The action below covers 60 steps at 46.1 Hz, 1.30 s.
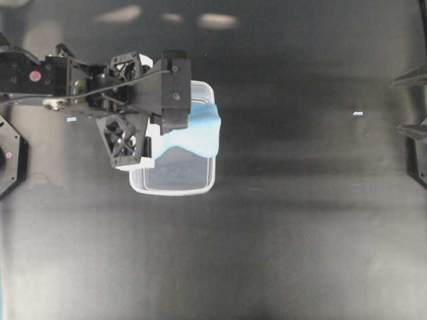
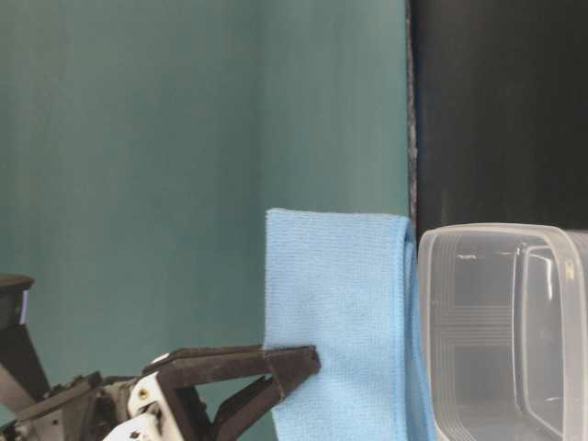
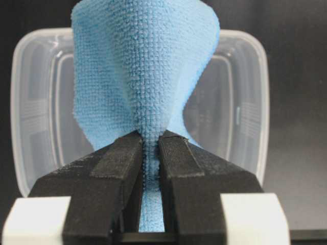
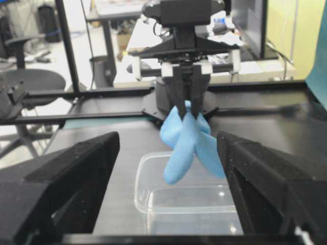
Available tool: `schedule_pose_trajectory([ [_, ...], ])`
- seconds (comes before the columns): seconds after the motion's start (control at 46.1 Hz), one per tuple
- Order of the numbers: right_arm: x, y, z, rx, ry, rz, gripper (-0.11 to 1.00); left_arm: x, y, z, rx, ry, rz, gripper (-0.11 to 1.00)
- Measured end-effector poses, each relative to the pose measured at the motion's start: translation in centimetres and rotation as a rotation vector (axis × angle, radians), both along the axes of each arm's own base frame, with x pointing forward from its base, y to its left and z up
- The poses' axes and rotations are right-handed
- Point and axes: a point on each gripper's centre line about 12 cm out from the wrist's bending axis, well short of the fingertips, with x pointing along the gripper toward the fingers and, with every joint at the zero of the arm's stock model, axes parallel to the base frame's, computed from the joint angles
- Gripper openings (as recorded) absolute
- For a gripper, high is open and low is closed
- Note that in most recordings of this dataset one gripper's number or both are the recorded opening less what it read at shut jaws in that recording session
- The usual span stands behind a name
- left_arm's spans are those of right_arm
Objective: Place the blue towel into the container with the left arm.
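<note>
left end effector (image 3: 150,148): jaws pinched narrow on a bunched fold of the blue towel (image 3: 145,76); cloth runs down the gap between the two black fingers (image 3: 120,163) and fans out past the tips
blue towel: off the worktop, hanging from the left end effector over the container (image 1: 175,175); in the overhead view it covers the far half of the tub, nearer half shows bare floor
towel vs tub: right wrist view has the lowest corner hanging down about level with the rim; cannot tell whether it touches the rim or floor
table-level view: towel reads as a flat light-blue sheet just beside the tub's clear wall, black fingertip at its left edge
container: clear rectangular tub, rounded corners, upright on the dark worktop (image 1: 300,233), nothing else inside that I can see
left arm (image 1: 80,83): comes in from the left edge of the overhead view, wrist above the tub's left rim
right end effector (image 4: 168,204): spread wide, nothing between the pads, pointed at the tub from well apart
worktop extras: two small white scraps (image 1: 358,114), one near each arm
</note>
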Motion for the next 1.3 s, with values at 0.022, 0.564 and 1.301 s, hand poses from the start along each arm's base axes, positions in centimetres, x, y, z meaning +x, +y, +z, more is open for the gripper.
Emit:
schedule_pose_trajectory([
  [0.022,0.0,0.0,0.0,0.005,0.0,0.0,0.75,0.0,0.1,-0.1,0.0,0.003,0.003,0.06],
  [0.564,0.0,0.0,-0.1,0.035,0.007,0.0,0.75,0.5,0.9,-0.9,-0.015,0.009,0.044,0.81],
  [1.301,0.0,-0.1,-0.5,0.035,0.034,-0.009,0.74,-9.6,-1.5,10.2,-0.099,-0.558,0.047,0.85],
])
